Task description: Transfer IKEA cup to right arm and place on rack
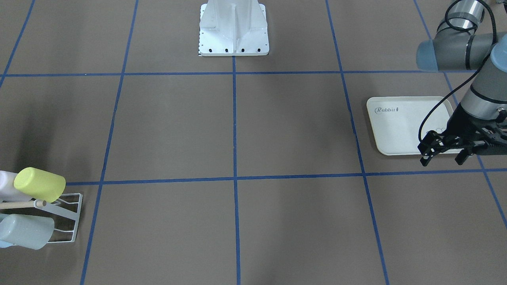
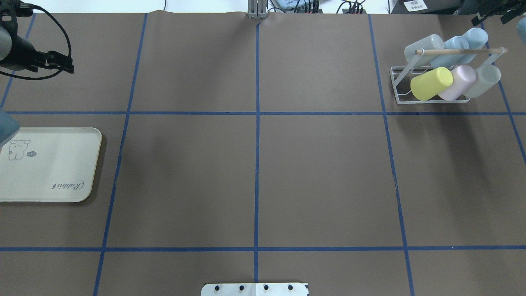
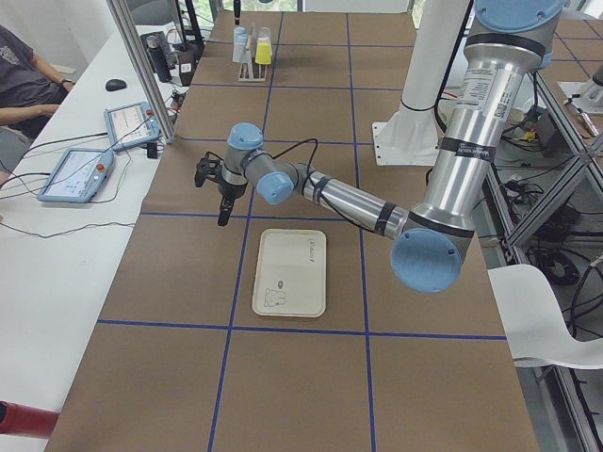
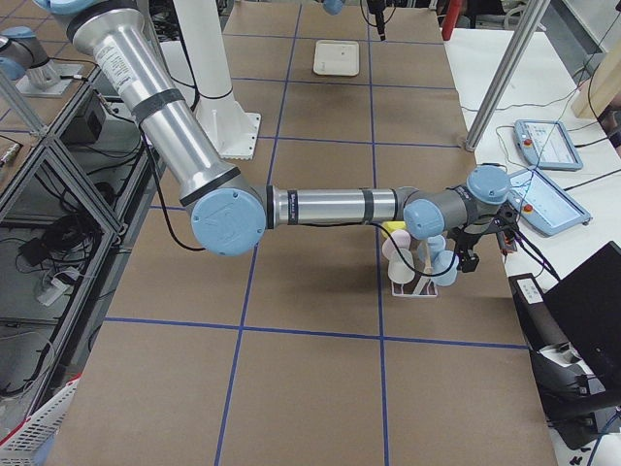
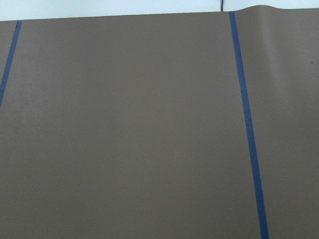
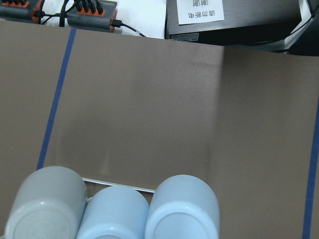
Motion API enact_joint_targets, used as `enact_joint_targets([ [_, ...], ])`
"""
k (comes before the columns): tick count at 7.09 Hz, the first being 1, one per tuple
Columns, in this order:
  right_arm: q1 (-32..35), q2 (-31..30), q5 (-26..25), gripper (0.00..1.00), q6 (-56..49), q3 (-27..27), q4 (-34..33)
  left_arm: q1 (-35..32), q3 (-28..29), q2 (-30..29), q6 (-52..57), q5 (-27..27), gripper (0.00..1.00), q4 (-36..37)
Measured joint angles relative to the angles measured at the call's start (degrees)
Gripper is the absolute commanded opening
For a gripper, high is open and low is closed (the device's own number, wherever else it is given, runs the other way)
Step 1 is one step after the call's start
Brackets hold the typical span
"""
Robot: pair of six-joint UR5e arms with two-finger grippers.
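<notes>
Six cups sit on the rack (image 2: 395, 85) at the far right corner of the surface (image 2: 320, 176), in two rows of 3. Front row: yellow cup (image 2: 431, 83), pink cup (image 2: 459, 82), grey-green cup (image 2: 487, 78). Back row, under the dowel (image 2: 456, 52): one grey, two lt blue. Can't tell which one is the task's cup. The tray (image 2: 94, 164) has nothing on it, so the job looks not yet done.

Risk: the right gripper (image 2: 495, 15) hangs just behind and above the back row, and its wrist cam looks straight down on 3 cup bases. A low or sideways pull-out could clip a cup or the dowel. These look like light plastic resting loose on prongs, so prob. one would tip off or the whole rack would slide. The right gripper is spread wide open.

Left gripper (image 1: 443, 156) has its fingers apart w/ nothing between them, over the tray's edge, well apart from the rack. No risk there.

Cups: matte pastel tumblers, mouths down, tilted, rounded bases up.
</notes>
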Motion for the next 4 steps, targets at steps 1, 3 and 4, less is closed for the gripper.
enact_joint_targets([
  [1, 0.0, -0.73, -0.04, 0.98, 1.2, 2.28, -0.51, -0.55, -0.07, -0.05, 1.63, -1.58, 1.0, 0.87],
  [3, 0.09, -4.38, -1.42, 0.98, 3.16, 10.26, -5.26, -2.78, -1.81, -0.18, 10.75, -2.86, 1.0, 8.4],
  [4, 0.1, -7.81, -3.6, 0.98, 3.42, 16.06, -8.3, -4.96, -2.63, -0.14, 15.94, -4.47, 1.0, 12.62],
])
